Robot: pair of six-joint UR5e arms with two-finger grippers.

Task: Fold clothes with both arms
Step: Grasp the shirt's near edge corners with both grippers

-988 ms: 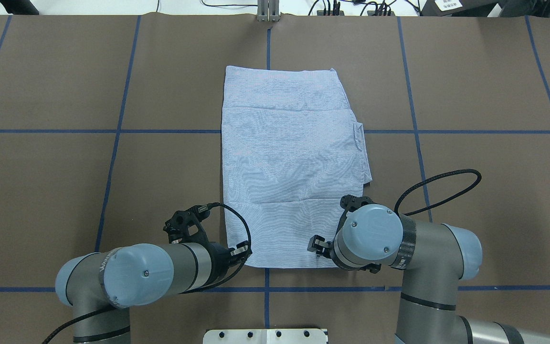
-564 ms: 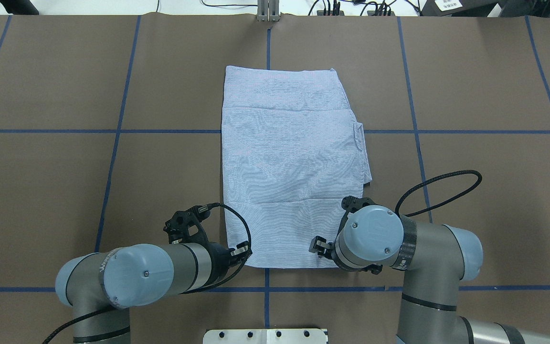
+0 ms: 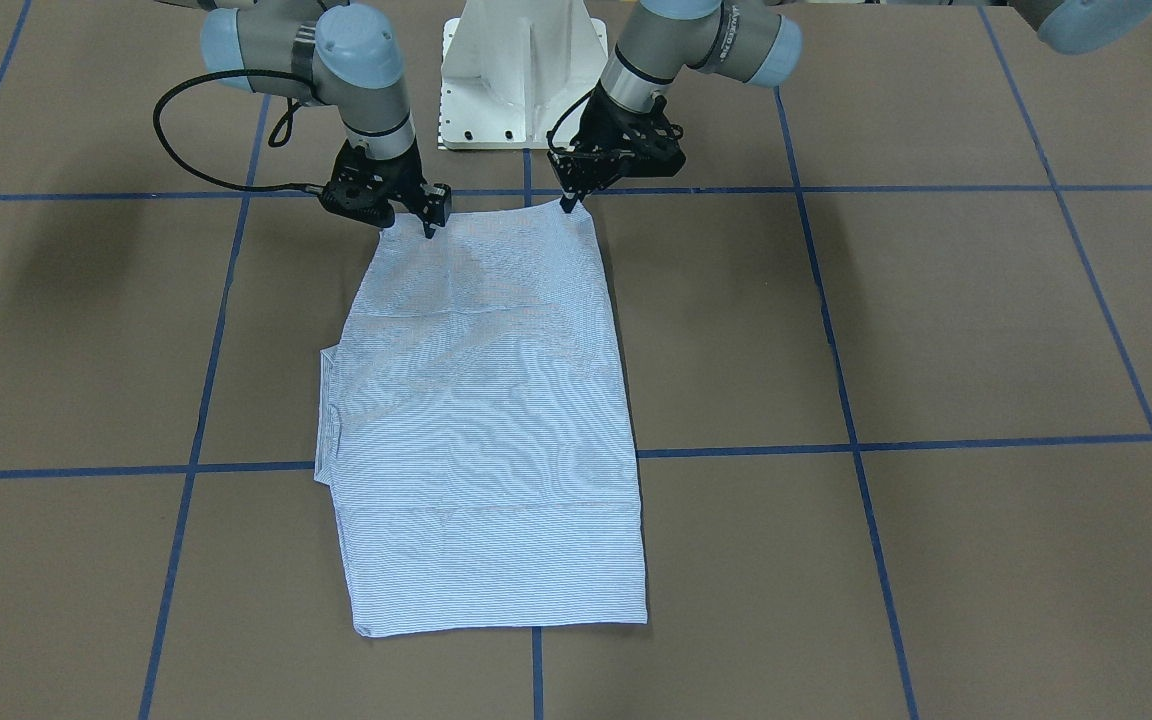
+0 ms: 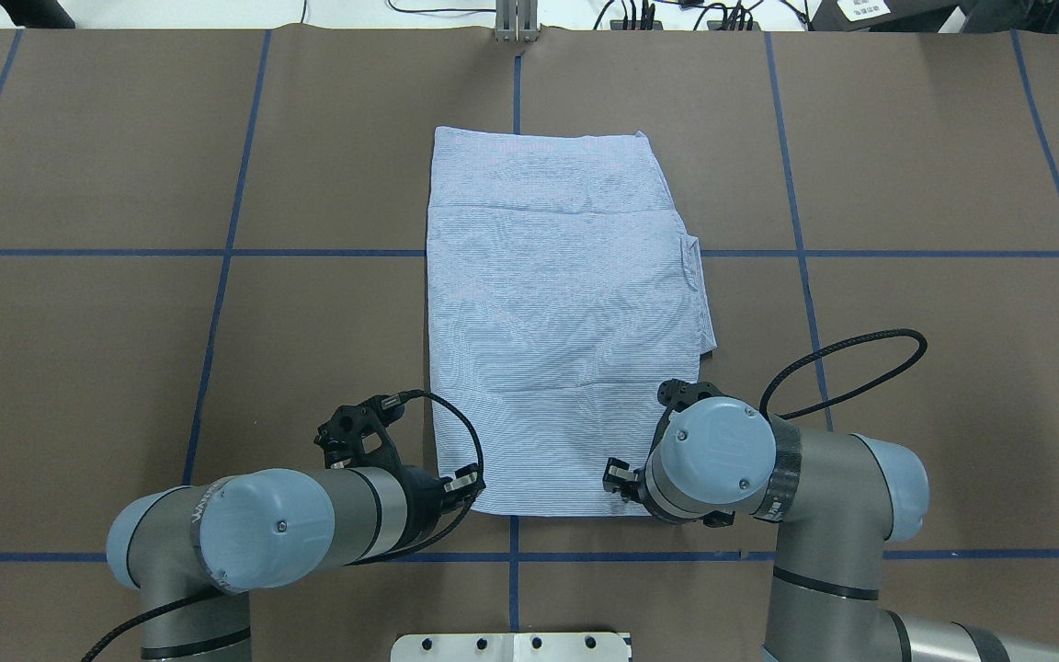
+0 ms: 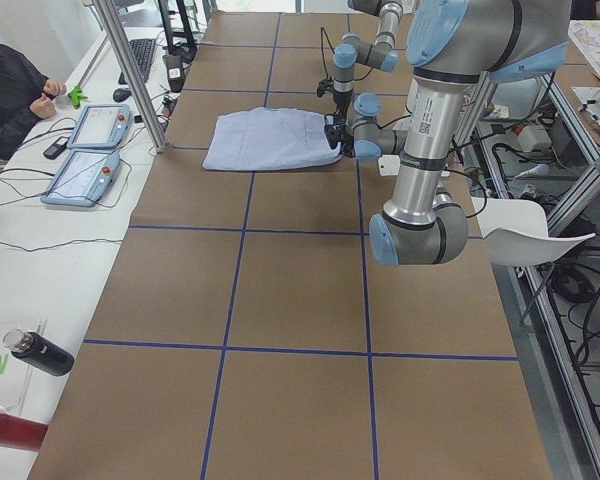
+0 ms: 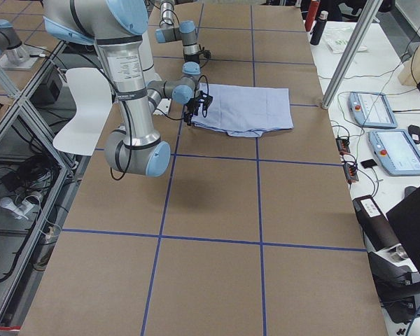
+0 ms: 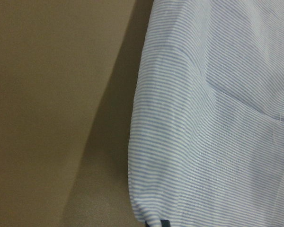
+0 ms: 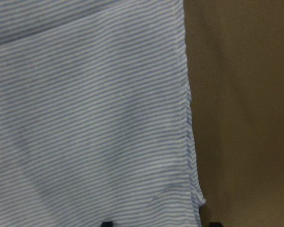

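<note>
Striped shirt (image 3: 481, 420) lies flat on table (image 3: 936, 330), narrowed to long rectangle, long axis running straight away from robot. Near short edge sits right at both grippers, one per corner; rest of cloth stretches ahead of them. Left gripper (image 3: 569, 203) looks pinched on its corner. Right gripper (image 3: 403, 225) spread apart, straddling other corner, nothing held. Both wrists point down, forearms low. Likely next: right closes, both carry edge forward.

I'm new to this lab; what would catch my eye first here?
A light blue-and-white striped shirt, folded into a long rectangle, lies flat in the middle of the brown, blue-gridded table. The black left gripper and right gripper sit at both corners of one short edge.
</note>
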